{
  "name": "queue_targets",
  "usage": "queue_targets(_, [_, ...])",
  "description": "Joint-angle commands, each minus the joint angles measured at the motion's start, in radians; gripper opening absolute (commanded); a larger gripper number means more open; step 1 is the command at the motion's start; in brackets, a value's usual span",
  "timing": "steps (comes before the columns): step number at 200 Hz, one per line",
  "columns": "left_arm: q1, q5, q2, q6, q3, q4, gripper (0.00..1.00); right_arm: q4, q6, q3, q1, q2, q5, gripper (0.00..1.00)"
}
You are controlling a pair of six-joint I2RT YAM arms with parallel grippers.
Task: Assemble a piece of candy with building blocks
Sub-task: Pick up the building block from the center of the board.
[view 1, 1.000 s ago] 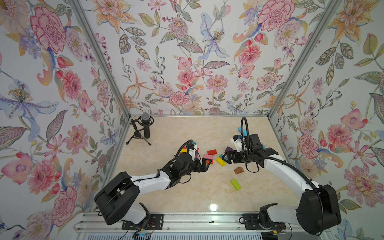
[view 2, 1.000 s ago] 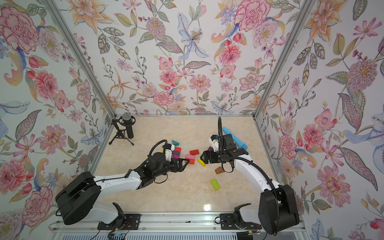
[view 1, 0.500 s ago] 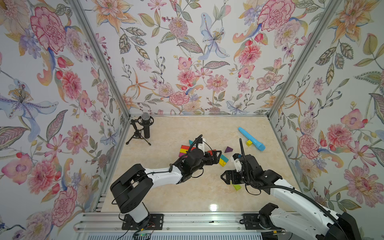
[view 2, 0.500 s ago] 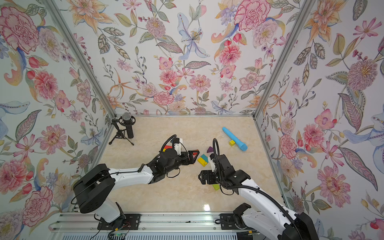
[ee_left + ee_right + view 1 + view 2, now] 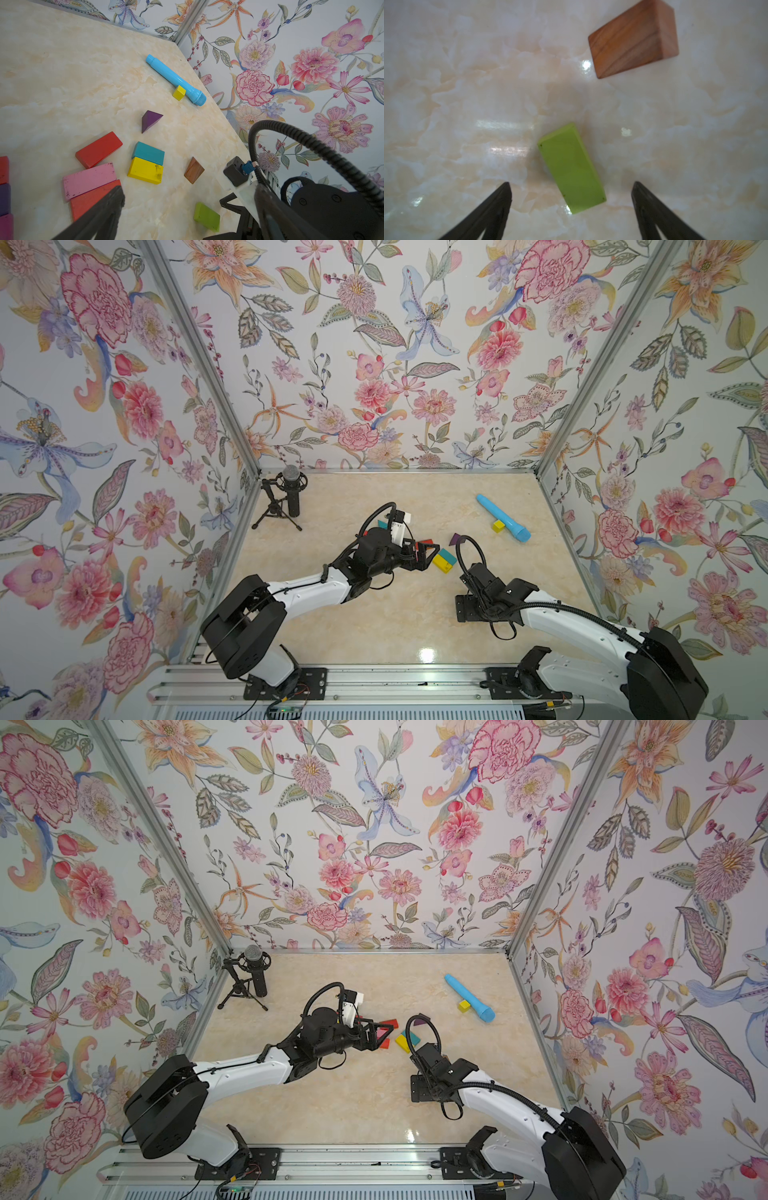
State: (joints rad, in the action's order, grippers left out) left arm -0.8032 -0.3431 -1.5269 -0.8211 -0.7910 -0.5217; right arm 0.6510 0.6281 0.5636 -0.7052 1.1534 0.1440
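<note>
Marbled cream counter (image 5: 467,93), floral walls (image 5: 374,364): green block (image 5: 572,168) lies flat just below the right end effector (image 5: 572,183) — fingers spread wide, empty, flanking its near end. Long axis nearly square to the closing line, slightly skewed; right arm nearer — left end effector (image 5: 430,558), likewise wide and empty, hovers by the pink brick (image 5: 89,180).

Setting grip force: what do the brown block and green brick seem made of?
Brown block: wood, smooth unpainted-looking finish; grain lines show. Green brick: probably painted wood, opaque satin coat with dark specks at corners; no grain visible.
</note>
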Motion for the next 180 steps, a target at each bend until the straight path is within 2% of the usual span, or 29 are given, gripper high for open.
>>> queue_targets(1, [0.014,-0.082,0.016,0.033,0.033,-0.023,0.99,0.039,-0.009,0.045,0.015,0.04,0.035,0.86])
queue_targets(17, [0.019,-0.101,0.013,0.028,0.039,-0.047,0.99,0.037,-0.029,0.058,0.026,0.07,0.0,0.77])
queue_targets(39, [0.028,-0.115,0.011,0.03,0.042,-0.055,0.99,0.038,-0.044,0.081,0.02,0.112,-0.02,0.6])
queue_targets(50, [0.034,-0.118,0.013,0.026,0.043,-0.057,0.99,0.037,-0.054,0.09,0.016,0.131,-0.024,0.55])
queue_targets(113, [0.064,-0.125,0.04,-0.011,0.083,-0.085,0.99,-0.013,-0.07,0.09,-0.014,0.225,-0.059,0.5])
queue_targets(125, [0.07,-0.121,0.051,-0.009,0.088,-0.076,0.99,-0.03,-0.071,0.092,-0.024,0.237,-0.066,0.46])
queue_targets(145, [0.081,-0.105,0.079,0.008,0.095,-0.041,0.99,-0.06,-0.082,0.114,-0.036,0.267,-0.07,0.34])
queue_targets(180, [0.112,-0.087,0.136,0.031,0.119,0.023,0.99,-0.095,-0.166,0.232,-0.05,0.373,-0.085,0.28])
